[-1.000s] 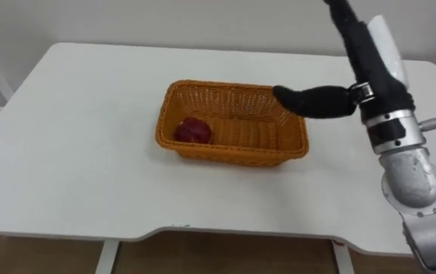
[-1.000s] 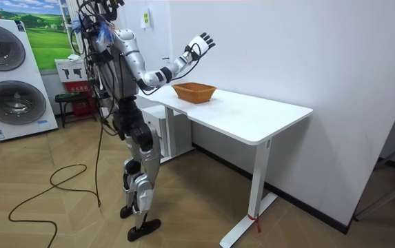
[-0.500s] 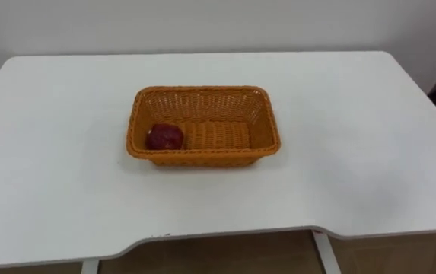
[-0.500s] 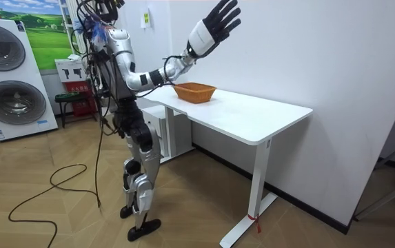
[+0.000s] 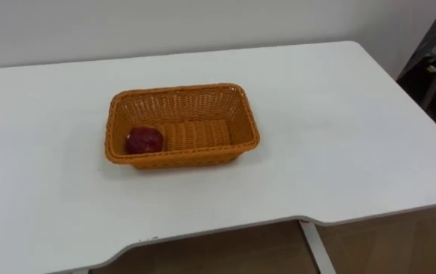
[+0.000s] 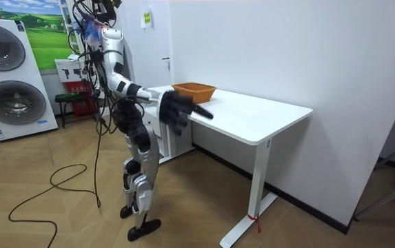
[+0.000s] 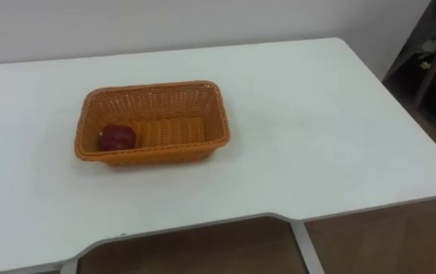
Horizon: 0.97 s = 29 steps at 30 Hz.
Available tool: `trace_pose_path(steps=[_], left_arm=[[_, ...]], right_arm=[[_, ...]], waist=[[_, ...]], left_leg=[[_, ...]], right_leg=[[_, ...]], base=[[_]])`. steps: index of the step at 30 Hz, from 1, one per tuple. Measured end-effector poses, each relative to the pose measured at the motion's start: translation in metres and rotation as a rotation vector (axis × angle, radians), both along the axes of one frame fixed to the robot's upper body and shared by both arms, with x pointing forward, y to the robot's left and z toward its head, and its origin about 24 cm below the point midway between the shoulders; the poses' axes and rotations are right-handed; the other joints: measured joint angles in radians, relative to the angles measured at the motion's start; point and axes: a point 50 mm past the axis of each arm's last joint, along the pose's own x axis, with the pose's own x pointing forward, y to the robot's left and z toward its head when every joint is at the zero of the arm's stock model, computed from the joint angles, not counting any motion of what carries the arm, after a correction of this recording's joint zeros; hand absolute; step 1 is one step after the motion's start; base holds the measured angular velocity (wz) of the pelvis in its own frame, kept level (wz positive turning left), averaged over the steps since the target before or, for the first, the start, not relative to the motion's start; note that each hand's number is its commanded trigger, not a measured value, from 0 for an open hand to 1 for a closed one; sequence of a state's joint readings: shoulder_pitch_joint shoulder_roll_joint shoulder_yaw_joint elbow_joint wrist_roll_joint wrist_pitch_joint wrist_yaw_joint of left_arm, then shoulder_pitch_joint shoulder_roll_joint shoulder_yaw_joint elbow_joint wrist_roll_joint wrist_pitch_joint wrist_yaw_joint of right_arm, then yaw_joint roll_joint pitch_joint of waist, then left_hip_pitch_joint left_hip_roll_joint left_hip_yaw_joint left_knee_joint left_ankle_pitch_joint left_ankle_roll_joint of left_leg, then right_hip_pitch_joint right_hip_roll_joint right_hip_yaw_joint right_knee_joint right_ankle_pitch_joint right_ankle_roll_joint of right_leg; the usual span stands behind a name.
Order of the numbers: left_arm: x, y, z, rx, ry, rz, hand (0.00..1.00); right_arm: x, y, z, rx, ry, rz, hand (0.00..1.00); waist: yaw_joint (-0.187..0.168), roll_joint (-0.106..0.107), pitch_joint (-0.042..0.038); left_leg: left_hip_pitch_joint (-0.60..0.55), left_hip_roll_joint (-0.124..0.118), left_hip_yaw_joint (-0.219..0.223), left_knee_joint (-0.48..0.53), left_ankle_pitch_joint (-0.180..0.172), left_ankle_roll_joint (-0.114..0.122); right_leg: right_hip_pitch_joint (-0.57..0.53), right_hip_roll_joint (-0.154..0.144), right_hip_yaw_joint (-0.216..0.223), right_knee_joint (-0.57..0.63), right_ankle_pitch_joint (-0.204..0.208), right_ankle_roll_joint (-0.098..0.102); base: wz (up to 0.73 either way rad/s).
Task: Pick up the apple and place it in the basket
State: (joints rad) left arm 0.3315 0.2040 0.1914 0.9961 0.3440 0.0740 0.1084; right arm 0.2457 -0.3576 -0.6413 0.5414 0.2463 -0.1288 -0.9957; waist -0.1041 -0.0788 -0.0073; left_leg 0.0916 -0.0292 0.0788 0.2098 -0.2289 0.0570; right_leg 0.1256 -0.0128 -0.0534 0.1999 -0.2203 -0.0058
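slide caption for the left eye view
Red apple lying at the left end of a wicker basket on a white table.

The right hand [image 6: 178, 110] is black with a silver-grey arm behind it, and dark tangled cables above it.

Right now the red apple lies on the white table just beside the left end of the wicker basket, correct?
No. The red apple lies inside the wicker basket, at its left end, not on the white table beside it. The left eye view shows it on the basket's floor, within the woven walls.
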Motion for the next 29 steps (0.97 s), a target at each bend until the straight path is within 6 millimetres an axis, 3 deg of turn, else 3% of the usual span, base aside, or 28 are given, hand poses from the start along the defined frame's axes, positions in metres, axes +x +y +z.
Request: trace_pose_path(steps=[1,3,4,6,9,14,19,24,29], left_arm=[[0.0,0.0,0.0,0.003,-0.001,0.0,0.0],[0.001,-0.005,-0.002,-0.004,0.003,-0.002,0.0],[0.001,-0.007,-0.002,-0.008,0.004,0.001,0.0],[0.001,-0.012,-0.005,-0.024,0.006,0.006,0.0],[0.0,-0.014,-0.006,-0.036,0.029,-0.016,0.0],[-0.005,-0.016,-0.006,-0.045,0.066,-0.018,0.0],[-0.001,-0.028,-0.012,-0.082,0.096,-0.065,0.0],[0.001,-0.037,-0.016,-0.108,0.113,-0.104,0.0],[0.003,-0.039,-0.017,-0.118,0.131,-0.1,0.0]], right_arm=[[-0.007,0.004,-0.011,0.049,0.025,-0.01,0.0],[-0.03,0.025,-0.056,0.266,0.14,-0.029,0.0],[-0.037,0.033,-0.068,0.328,0.167,-0.04,0.0],[-0.067,0.064,-0.107,0.585,0.252,-0.067,0.0],[-0.091,0.099,-0.136,0.855,0.325,-0.019,0.0],[-0.106,0.128,-0.155,1.118,0.505,0.2,0.0],[-0.086,0.141,-0.164,1.229,0.667,0.495,0.0],[-0.077,0.149,-0.168,1.273,0.832,0.692,0.0],[-0.068,0.156,-0.17,1.31,0.946,0.847,0.0]], waist=[[0.0,-0.003,0.0009],[0.0,-0.003,0.0017],[0.001,-0.003,0.0018],[0.004,0.007,0.0029],[0.021,0.024,0.0053],[0.031,0.039,0.0066],[0.038,0.045,0.0071],[0.076,0.061,0.0098],[0.084,0.065,0.0116]], left_leg=[[-0.001,0.0,0.0,0.001,0.0,0.0],[-0.003,0.0,-0.003,0.001,-0.001,0.0],[-0.003,0.0,-0.004,0.003,-0.003,0.001],[-0.004,-0.002,-0.009,0.003,-0.007,0.002],[0.001,-0.001,-0.003,-0.007,-0.007,0.002],[0.008,-0.002,-0.006,-0.008,-0.007,0.002],[0.009,-0.002,-0.007,0.0,-0.008,0.001],[0.006,0.0,-0.007,0.014,-0.015,0.002],[0.006,0.0,-0.009,0.01,-0.015,0.002]], right_leg=[[0.002,0.0,-0.001,-0.003,0.0,0.0],[0.012,0.0,-0.003,-0.017,0.004,0.001],[0.013,0.0,-0.003,-0.018,0.004,0.001],[0.015,0.0,0.001,-0.018,0.004,0.002],[0.012,0.0,-0.001,-0.015,0.003,0.003],[0.018,-0.001,-0.005,-0.015,0.003,0.003],[0.015,0.0,-0.004,-0.014,0.004,0.002],[0.016,0.001,-0.004,-0.012,0.004,0.002],[0.017,0.0,-0.005,-0.014,0.002,0.002]], base=[[0.0],[0.0],[0.04],[0.05],[-0.07],[0.0],[0.0],[0.0],[0.0]])
